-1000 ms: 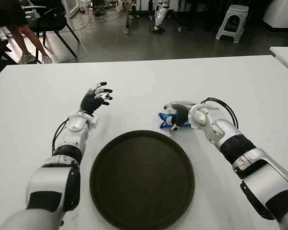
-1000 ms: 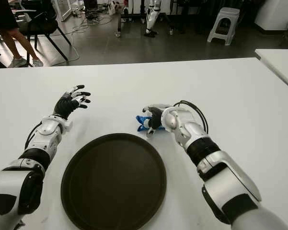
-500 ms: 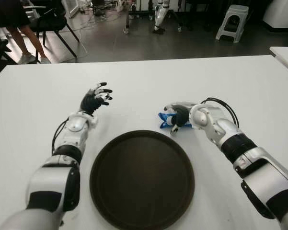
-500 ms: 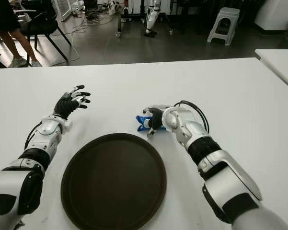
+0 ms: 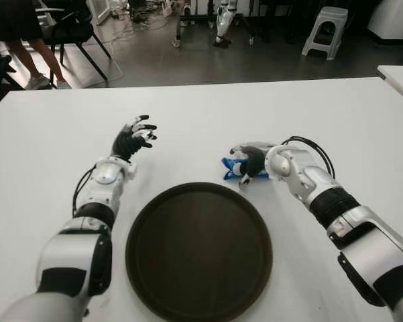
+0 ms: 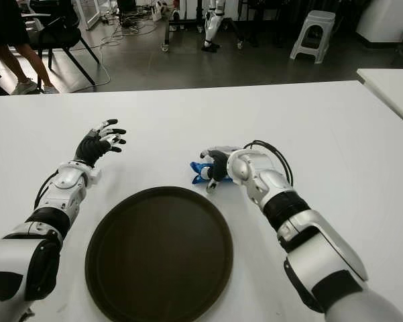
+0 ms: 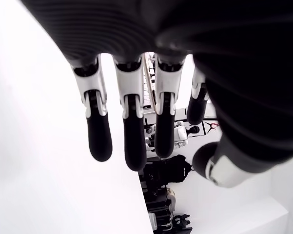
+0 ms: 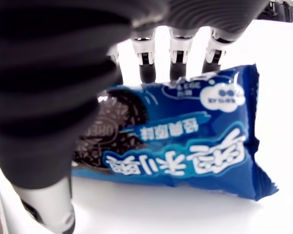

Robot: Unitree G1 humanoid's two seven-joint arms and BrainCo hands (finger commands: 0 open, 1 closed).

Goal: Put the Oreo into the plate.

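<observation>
The Oreo is a blue packet (image 8: 185,141) lying flat on the white table (image 5: 188,121), just beyond the far right rim of the dark round plate (image 5: 198,255). My right hand (image 5: 249,164) covers it from the right. Its fingers (image 8: 178,48) curl down behind the packet's far edge and its thumb (image 8: 48,204) stands at the near edge. The packet's left end (image 5: 228,168) sticks out from under the hand. The plate holds nothing. My left hand (image 5: 135,137) shows to the left of the plate's far side with its fingers (image 7: 129,131) spread and holding nothing.
Beyond the table's far edge are a person's legs (image 5: 27,40) and a black chair (image 5: 77,30) at the left, and a white stool (image 5: 325,30) at the right. A second white table's corner (image 5: 399,75) shows at the far right.
My right hand has shifted very slightly to the right over the packet. The left hand and the plate have not moved.
</observation>
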